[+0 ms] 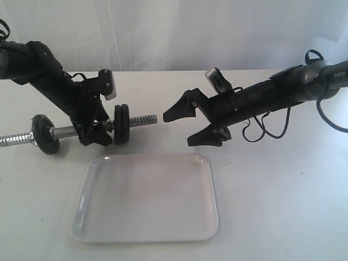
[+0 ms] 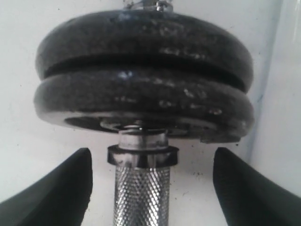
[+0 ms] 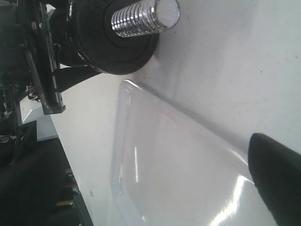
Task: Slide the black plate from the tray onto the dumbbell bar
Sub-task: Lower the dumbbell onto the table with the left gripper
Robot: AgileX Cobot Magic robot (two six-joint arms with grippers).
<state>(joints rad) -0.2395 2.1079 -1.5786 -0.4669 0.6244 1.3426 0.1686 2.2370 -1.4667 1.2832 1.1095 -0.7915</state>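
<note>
The flat round matte black plate (image 2: 141, 42) sits on the slim silver dumbbell bar (image 1: 142, 119), tight against a second black disc (image 2: 141, 94), just beyond the white glossy plastic tray (image 1: 147, 198) on the bench (image 1: 272, 190). The left claw (image 1: 95, 135) straddles the bar's knurled middle, its fingers spread clear of the metal. The right claw (image 1: 178, 129) hangs wide open and holds nothing, just right of the threaded end.

A plain white tabletop (image 1: 283, 206) was seen spread across the whole scene, faintly speckled with small dark marks. Behind it, a white backdrop (image 1: 163, 32) was seen along the far edge, marked by soft vertical folds.
</note>
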